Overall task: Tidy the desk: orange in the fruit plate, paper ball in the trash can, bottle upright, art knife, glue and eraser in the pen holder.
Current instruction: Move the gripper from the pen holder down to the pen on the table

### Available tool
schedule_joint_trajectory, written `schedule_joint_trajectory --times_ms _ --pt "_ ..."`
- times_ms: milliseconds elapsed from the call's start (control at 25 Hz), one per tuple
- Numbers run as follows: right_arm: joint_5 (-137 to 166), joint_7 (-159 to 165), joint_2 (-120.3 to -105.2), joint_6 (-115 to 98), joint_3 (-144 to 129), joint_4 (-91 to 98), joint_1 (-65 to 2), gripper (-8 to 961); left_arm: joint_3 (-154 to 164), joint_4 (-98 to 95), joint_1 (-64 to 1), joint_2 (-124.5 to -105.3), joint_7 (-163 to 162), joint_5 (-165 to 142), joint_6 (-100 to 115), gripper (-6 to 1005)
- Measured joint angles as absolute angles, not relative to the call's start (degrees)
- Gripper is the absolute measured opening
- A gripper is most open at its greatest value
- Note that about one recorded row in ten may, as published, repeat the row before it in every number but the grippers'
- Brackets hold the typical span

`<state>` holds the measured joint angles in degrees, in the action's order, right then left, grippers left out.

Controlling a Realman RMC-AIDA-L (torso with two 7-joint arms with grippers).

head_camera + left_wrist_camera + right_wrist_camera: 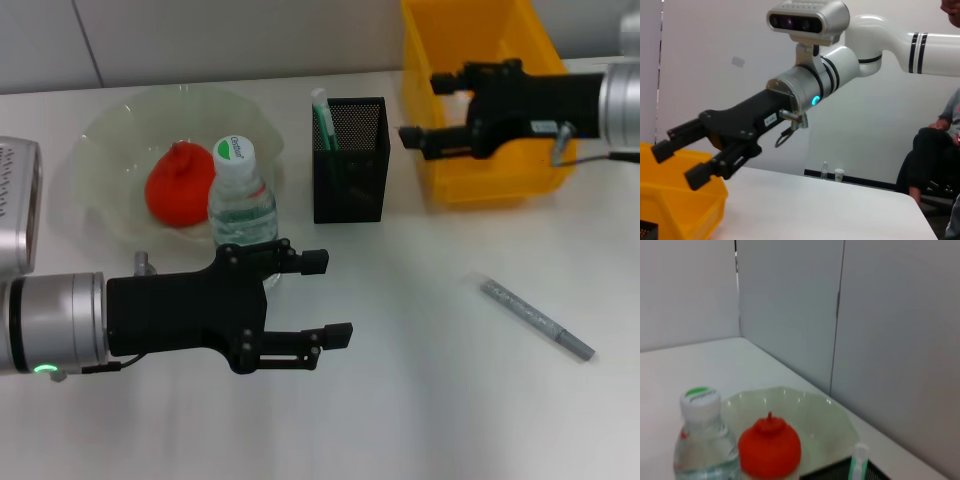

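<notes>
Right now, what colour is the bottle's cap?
The cap is white with a green patch on top, clearest in the head view.

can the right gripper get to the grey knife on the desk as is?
Probably yes. The right gripper is open over the yellow bin, and the knife lies alone on bare desk with nothing near it.

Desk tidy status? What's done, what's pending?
Done: the orange lies in the fruit plate, the paper ball is in the trash can, the bottle stands upright at the plate's rim, and a green-and-white stick stands in the pen holder.

In hand: nothing. The left gripper is open near the bottle; the right gripper is open over the trash can.

Left: the grey art knife lies on the desk. Eraser: not visible.
</notes>
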<state>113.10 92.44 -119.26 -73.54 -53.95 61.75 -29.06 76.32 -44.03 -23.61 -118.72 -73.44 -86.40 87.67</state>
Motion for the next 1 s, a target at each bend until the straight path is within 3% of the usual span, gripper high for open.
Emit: schedule_joint_trajectory --times_ms 480,1000 --pt "116.28 101.03 -119.20 -77.11 -56.65 69.98 -20.88 824 76.29 -43.94 -23.78 -118.65 -72.69 -86.40 88.45 802" --pt "127.46 114.36 -119.35 -79.49 -60.18 75.33 -19.37 823 76.35 -43.94 -24.00 -118.66 -72.68 -86.40 88.57 802"
